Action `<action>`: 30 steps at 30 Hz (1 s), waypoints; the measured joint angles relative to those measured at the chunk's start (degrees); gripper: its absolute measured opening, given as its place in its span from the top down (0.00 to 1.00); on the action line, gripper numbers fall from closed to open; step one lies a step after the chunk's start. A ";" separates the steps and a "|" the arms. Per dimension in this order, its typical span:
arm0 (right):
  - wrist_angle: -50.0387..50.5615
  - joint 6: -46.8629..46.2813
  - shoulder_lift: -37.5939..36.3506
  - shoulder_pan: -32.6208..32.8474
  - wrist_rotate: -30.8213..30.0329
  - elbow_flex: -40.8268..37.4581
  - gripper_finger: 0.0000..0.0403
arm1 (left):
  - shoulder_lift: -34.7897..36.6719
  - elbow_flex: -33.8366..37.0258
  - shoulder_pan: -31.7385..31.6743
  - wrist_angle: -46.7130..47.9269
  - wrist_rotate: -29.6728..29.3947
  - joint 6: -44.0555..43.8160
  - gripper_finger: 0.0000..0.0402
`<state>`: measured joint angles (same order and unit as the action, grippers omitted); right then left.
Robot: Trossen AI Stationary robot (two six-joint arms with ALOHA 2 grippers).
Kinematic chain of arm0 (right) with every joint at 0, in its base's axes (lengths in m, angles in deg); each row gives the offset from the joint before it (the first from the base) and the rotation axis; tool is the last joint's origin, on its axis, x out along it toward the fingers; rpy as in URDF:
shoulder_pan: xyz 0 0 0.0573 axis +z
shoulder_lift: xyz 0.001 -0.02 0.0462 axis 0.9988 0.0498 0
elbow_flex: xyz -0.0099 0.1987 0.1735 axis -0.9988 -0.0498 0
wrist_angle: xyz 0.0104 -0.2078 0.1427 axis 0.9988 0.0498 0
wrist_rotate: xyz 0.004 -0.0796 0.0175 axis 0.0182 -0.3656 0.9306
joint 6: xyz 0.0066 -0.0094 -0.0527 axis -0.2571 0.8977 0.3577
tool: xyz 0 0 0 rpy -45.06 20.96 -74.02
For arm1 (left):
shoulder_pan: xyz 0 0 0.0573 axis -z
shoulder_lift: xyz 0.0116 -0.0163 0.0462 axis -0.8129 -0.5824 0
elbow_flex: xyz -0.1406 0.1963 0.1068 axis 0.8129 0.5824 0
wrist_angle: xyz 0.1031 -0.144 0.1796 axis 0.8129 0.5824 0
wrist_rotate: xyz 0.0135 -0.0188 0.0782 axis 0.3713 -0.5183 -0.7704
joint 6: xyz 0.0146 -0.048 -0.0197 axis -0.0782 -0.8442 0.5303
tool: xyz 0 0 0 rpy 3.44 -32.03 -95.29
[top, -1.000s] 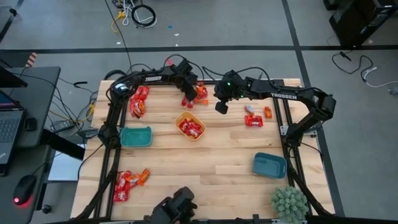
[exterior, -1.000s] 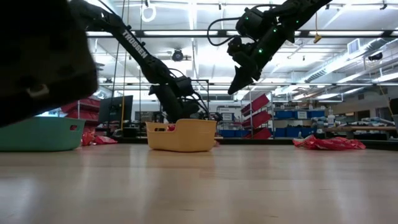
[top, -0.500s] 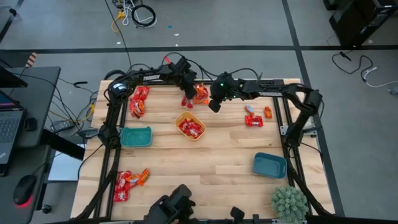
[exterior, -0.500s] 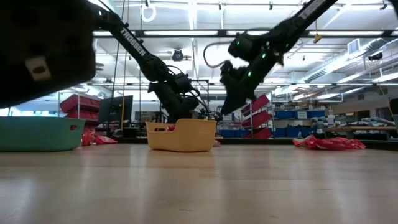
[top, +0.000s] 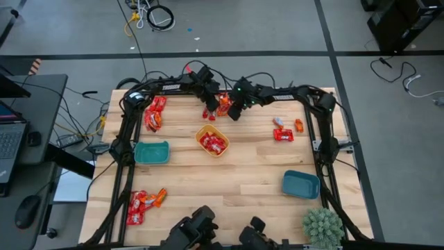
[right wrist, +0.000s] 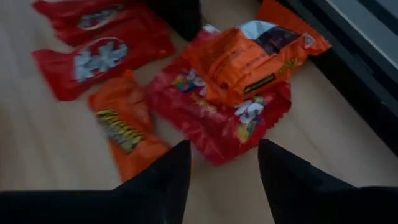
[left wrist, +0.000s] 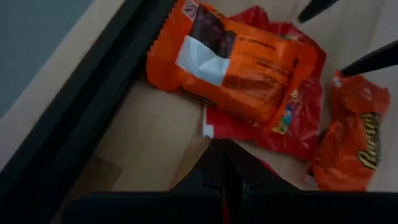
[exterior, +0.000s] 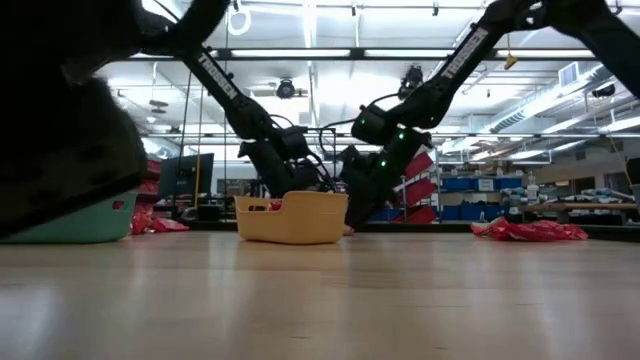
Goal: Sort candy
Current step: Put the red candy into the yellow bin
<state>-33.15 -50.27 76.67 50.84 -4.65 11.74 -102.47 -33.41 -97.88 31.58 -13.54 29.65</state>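
From above, the left gripper and right gripper flank the candy pile at the table's far edge, behind the yellow bowl. At table level, both arms dip behind that bowl. Left wrist: fingers pressed together beside orange and red wrappers. Right wrist: fingers spread just short of the pile.
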 joint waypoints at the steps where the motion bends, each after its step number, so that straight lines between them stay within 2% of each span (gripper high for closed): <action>1: 0.07 -0.03 0.60 -0.14 0.00 0.55 0.55 | -0.02 0.00 -0.01 -0.12 0.13 -0.05 1.00; 8: 0.63 -0.85 2.23 -0.94 -0.24 3.49 0.54 | -0.08 0.00 0.20 -0.69 0.59 -0.14 1.00; 17: -0.05 -1.07 2.95 -1.00 0.36 3.44 0.65 | -0.17 0.04 1.05 -1.95 0.69 0.23 1.00; 24: -0.11 0.87 2.93 -0.97 -0.07 3.48 0.68 | -0.28 0.11 2.08 -3.77 3.09 0.32 1.00; 27: 0.90 2.77 2.93 -0.95 -0.91 3.50 0.76 | -0.28 0.11 2.10 -3.94 3.15 0.33 1.00; 30: 1.73 4.40 2.83 -0.93 -1.90 3.54 0.92 | -0.08 0.11 1.56 -3.91 3.19 0.17 1.00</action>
<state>-31.43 -45.86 79.50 49.91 -6.54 15.28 -102.55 -33.30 -96.32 27.67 -10.35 29.82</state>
